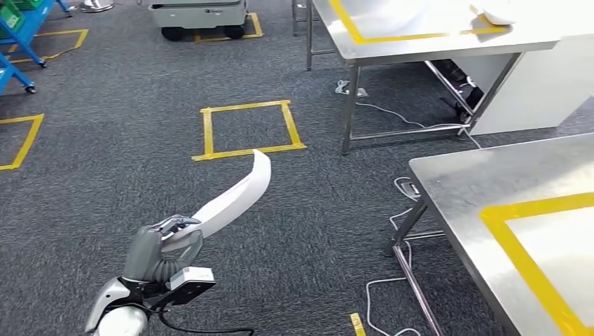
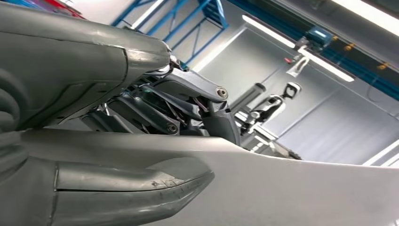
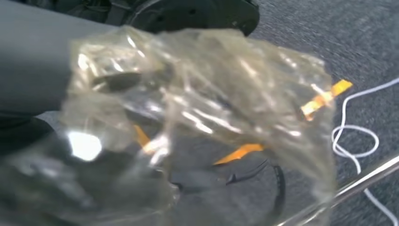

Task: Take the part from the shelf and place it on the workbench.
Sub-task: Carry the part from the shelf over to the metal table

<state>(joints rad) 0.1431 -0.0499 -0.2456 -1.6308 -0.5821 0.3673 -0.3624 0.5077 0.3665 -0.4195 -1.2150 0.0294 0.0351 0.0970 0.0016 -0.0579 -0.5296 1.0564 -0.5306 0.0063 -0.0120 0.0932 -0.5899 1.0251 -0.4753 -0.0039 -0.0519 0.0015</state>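
Observation:
The part (image 1: 235, 196) is a long, curved white panel. My left hand (image 1: 164, 241) grips its lower end at the bottom left of the head view, so the panel rises forward over the carpet. In the left wrist view the dark fingers (image 2: 188, 101) lie across the white panel (image 2: 291, 188) and the thumb (image 2: 131, 183) presses on its near side. The steel workbench (image 1: 476, 182) with a yellow tape outline stands to the right, apart from the part. In the right wrist view, crumpled clear plastic film (image 3: 202, 108) covers my right hand (image 3: 33, 61), and its fingers are hidden.
A second steel table (image 1: 420, 42) stands at the back right with a white item (image 1: 494, 10) on it. White cables (image 1: 399, 210) trail on the carpet by the table legs. Yellow tape squares (image 1: 249, 129) mark the floor. A blue shelf (image 1: 17, 35) and a wheeled cart (image 1: 203, 17) stand far back.

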